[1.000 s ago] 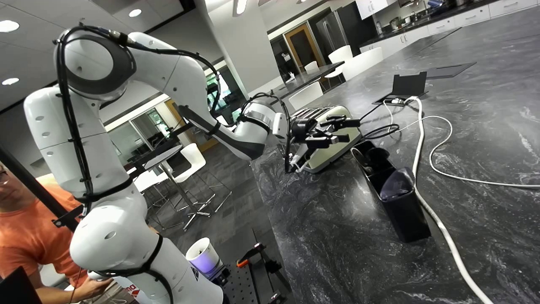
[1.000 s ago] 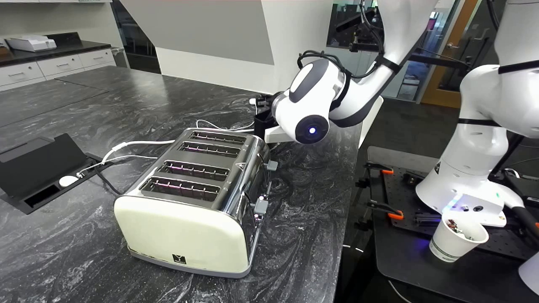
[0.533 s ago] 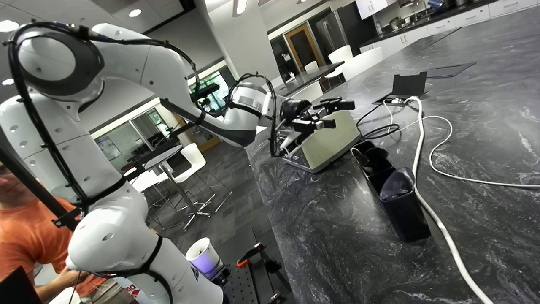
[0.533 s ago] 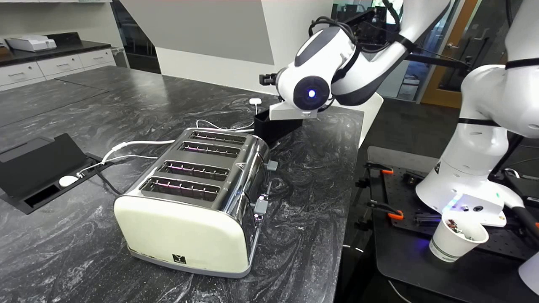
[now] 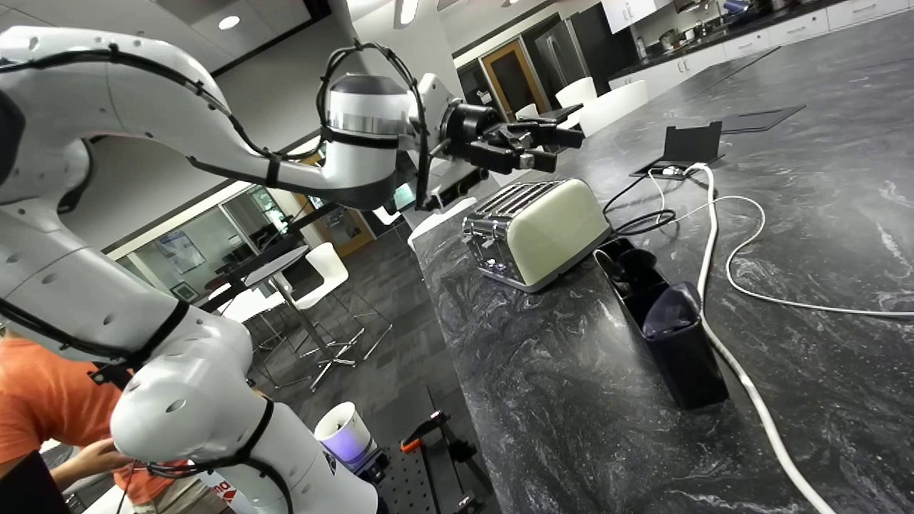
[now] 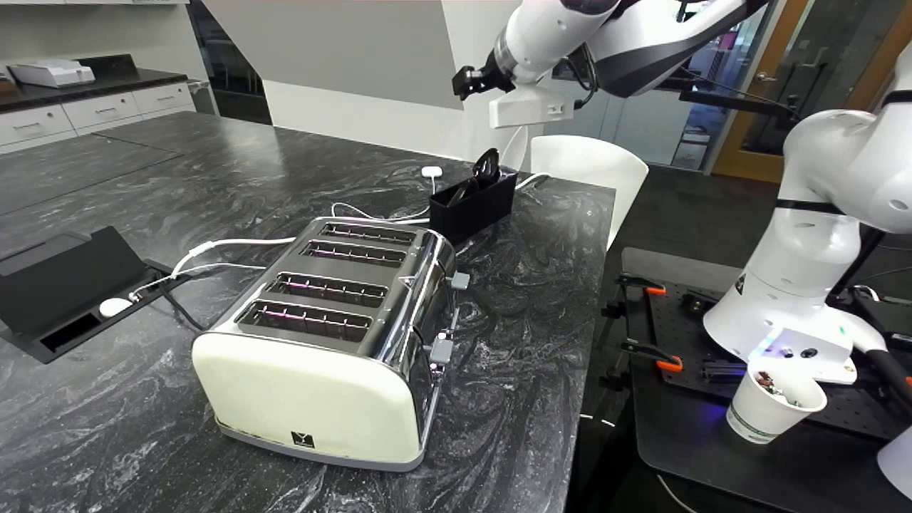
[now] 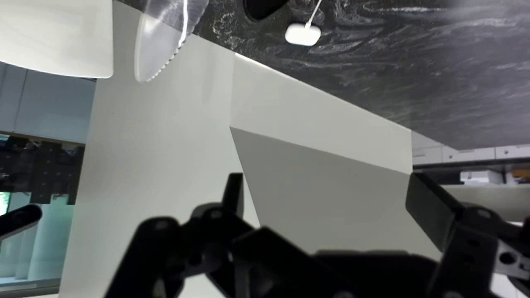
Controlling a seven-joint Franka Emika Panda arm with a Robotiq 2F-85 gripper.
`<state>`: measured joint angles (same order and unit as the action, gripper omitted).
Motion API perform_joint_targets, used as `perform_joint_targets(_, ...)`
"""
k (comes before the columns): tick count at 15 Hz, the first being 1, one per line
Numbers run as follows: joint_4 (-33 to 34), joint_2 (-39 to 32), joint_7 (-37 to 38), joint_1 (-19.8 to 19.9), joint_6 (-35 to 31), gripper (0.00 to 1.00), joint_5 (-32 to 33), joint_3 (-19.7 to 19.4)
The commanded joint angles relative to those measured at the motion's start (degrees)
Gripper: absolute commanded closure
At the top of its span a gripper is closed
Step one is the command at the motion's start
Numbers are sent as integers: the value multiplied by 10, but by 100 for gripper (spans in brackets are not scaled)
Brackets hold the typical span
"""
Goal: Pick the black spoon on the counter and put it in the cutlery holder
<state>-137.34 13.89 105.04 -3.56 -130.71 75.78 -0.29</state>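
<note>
Hangs high above the dark counter [image 6: 527,342] with fingers [image 7: 432,211] wide apart, and shows the grey wall [image 7: 323,198] between them in the wrist view. Down below, can see a black spoon [image 6: 487,167] standing round end up in the black cutlery holder [image 6: 472,217], with another dark thing [image 6: 462,191] poking out beside it. Just by the holder, can see a white cable [image 5: 712,214], and near one end, a cream toaster [image 5: 560,232].

A black spoon [image 6: 487,164] stands bowl-up — inside the cutlery holder [image 6: 476,214].
</note>
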Motion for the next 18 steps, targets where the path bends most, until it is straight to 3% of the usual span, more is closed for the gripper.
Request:
perform_joint_targets(1, -29, 40, -159, 6, -39, 0, -79, -24)
perform_joint_targets(2, -31, 48, -207, -22, -29, 0, -97, -51)
perform_joint_targets(6, -28, 67, -390, -62, 21, 0, -177, -76)
perform_joint_targets(10, -12, 94, -527, -11, 63, 0, -245, -23)
perform_joint_targets(13, -11, 112, -576, 7, 74, 0, -268, -4)
perform_joint_targets(14, -14, 97, -546, 18, 52, 0, -259, 4)
perform_joint_targets(18, -14, 107, -563, 23, 53, 0, -266, 8)
